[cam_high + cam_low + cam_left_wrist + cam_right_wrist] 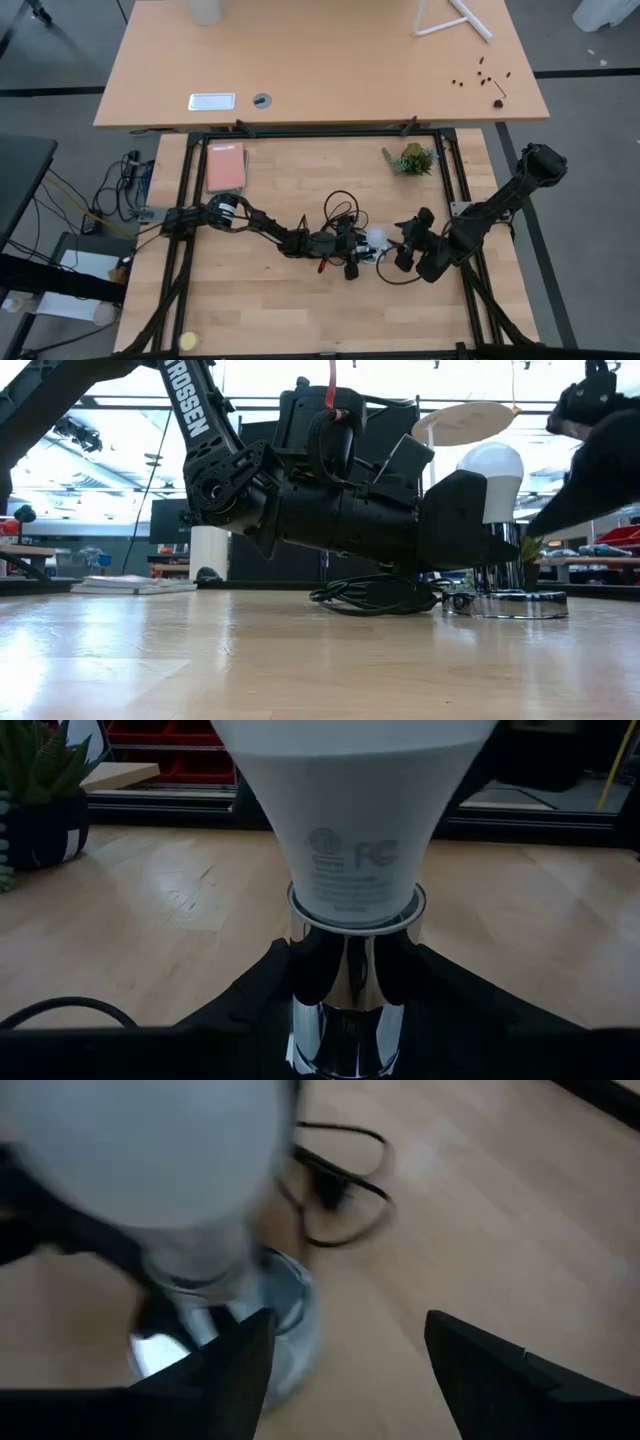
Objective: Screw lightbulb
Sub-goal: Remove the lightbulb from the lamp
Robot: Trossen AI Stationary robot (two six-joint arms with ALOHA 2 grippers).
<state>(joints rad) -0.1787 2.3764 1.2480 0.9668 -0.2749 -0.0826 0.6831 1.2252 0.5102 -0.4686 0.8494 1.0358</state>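
Observation:
The white lightbulb stands upright with its narrow end in the collar of a chrome socket near the table's middle. My left gripper reaches in low from the left and is shut on the socket's stem. My right gripper hovers open just right of the bulb, slanting down, with nothing between its fingers. My left gripper pinches the socket's chrome stem between its two fingers, just below the collar that bears the bulb. The fingers come nearly level from the table's left side, across the upright stem. The socket stands upright, its round base on the table.
A black cord lies coiled on the table behind the socket. A small potted plant stands at the far right and a pink notebook at the far left. A yellow ball lies at the near left corner.

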